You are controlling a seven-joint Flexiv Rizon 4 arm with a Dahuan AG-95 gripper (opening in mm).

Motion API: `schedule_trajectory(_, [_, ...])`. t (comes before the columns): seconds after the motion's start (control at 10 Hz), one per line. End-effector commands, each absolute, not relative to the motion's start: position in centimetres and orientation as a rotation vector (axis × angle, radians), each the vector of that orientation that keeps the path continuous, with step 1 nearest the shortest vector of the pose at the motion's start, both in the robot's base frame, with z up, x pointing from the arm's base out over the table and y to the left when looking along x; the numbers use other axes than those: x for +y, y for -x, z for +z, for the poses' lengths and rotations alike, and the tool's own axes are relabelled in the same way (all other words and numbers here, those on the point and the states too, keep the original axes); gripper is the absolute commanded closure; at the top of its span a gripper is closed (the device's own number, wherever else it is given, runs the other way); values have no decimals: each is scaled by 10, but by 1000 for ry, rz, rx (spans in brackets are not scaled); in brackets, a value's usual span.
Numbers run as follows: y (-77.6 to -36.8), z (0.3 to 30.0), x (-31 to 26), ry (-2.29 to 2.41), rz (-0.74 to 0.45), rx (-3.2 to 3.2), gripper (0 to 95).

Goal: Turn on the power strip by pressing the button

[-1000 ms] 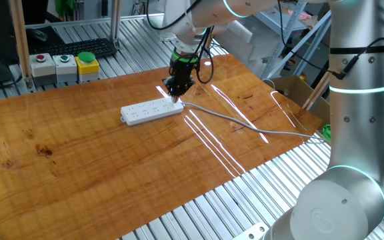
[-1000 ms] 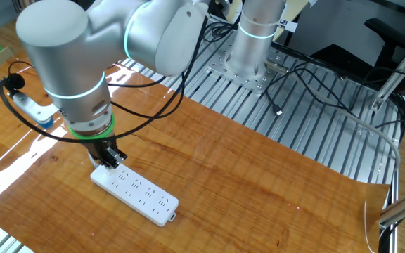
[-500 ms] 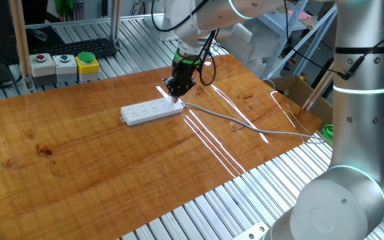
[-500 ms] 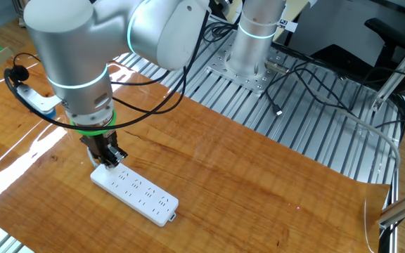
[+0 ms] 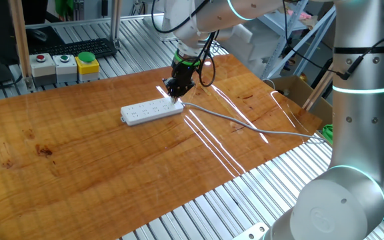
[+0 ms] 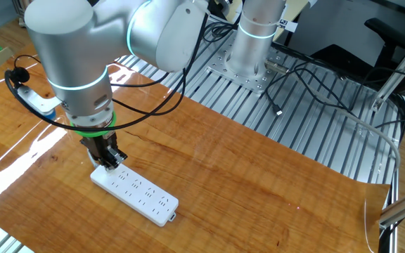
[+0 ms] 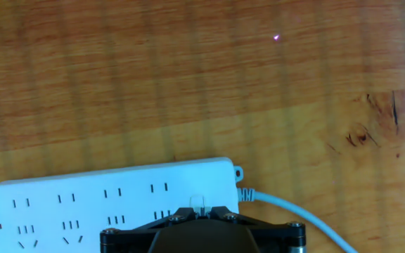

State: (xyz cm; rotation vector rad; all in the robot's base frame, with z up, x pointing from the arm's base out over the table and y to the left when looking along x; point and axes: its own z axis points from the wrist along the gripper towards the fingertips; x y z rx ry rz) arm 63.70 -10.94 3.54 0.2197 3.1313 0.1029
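The white power strip lies on the wooden table, its grey cable trailing off to the right. It also shows in the other fixed view and in the hand view. My gripper points straight down over the strip's cabled end, its tip at or just above the strip. In the hand view the small translucent button sits right at the tip of my gripper. The fingertips look closed together there.
One red and two green push-buttons in two grey boxes and a yellow one stand at the table's far left edge, with a keyboard behind them. A cardboard box sits off the right edge. Metal slats surround the tabletop.
The arm's upper links shifted slightly upward a second ago. The gripper tip has stayed over the strip's cabled end, and the strip has not moved.
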Motion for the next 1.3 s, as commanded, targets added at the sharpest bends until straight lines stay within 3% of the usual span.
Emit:
schedule_trajectory(0.1, [-637,36,-109,-220,104,3131,950])
schedule_trajectory(1.3, [-644,4,-105,-200,127,3094,950])
